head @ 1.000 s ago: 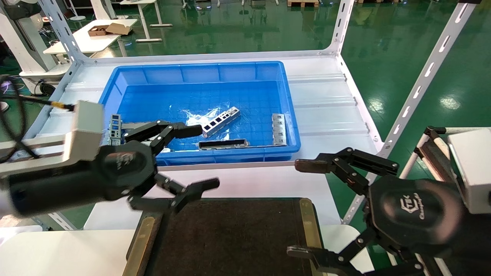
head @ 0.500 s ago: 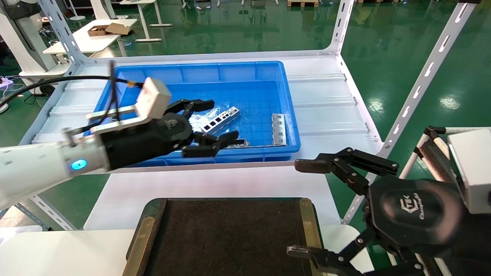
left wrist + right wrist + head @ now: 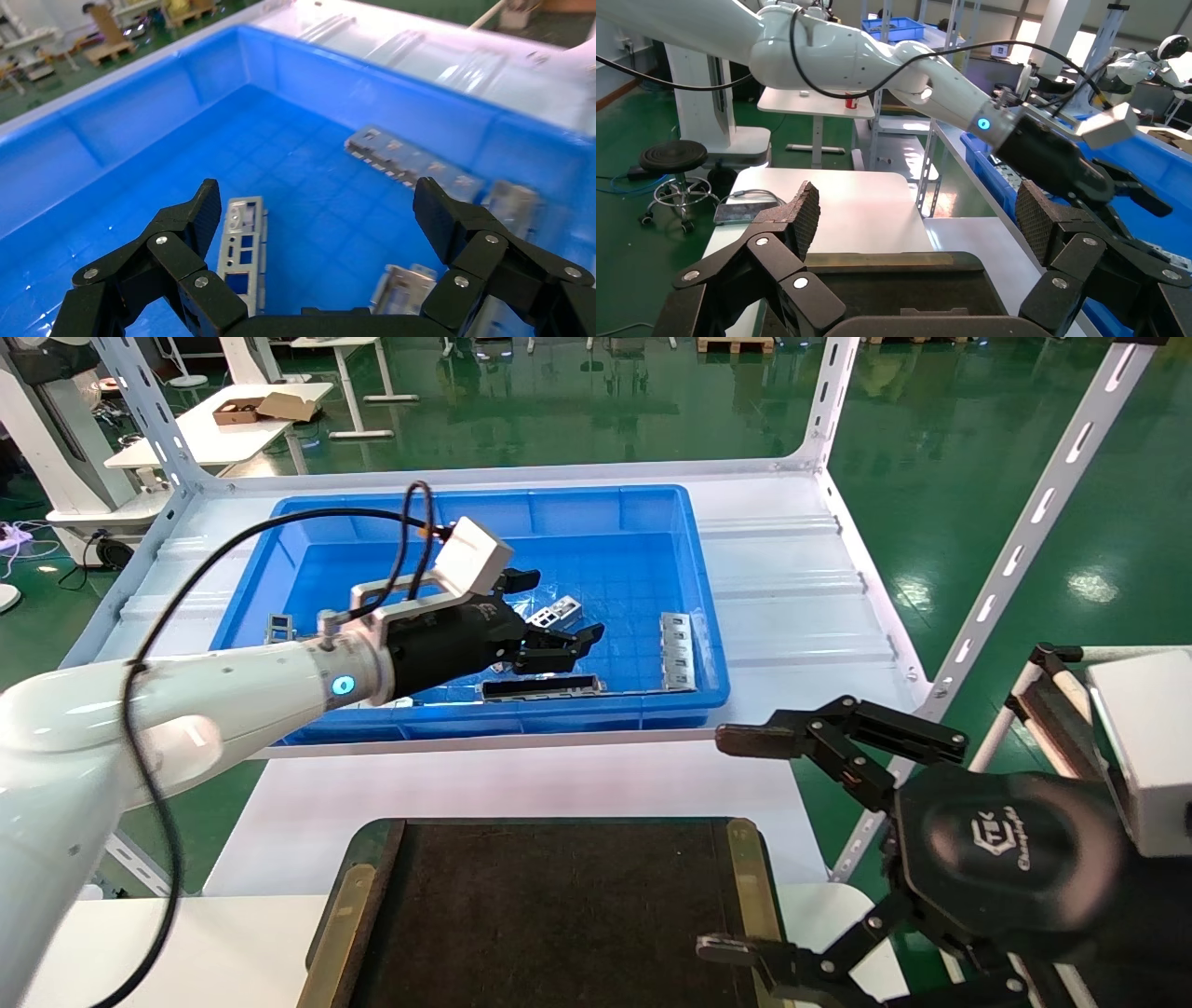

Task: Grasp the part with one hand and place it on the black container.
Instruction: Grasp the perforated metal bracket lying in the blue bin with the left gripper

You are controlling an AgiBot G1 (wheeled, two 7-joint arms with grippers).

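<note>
Your left hand [image 3: 549,617] hangs inside the glossy blue bin [image 3: 708,645], jointed black fingers spread wide over the part [image 3: 556,610] — a slim silver bar with square cutouts lying on the bin floor. Your right hand [image 3: 745,840] sits parked beside the matte black container [image 3: 559,915] — fingers apart too.

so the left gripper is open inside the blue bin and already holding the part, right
Not quite. The left gripper is open inside the blue bin, but it holds nothing: the left wrist view shows the part on the bin floor between its fingers. The part lies in the bin below the gripper.

Glossy blue plastic bin [image 3: 708,645]; shiny metal part [image 3: 556,612]; matt, rough black container [image 3: 559,915]
</note>
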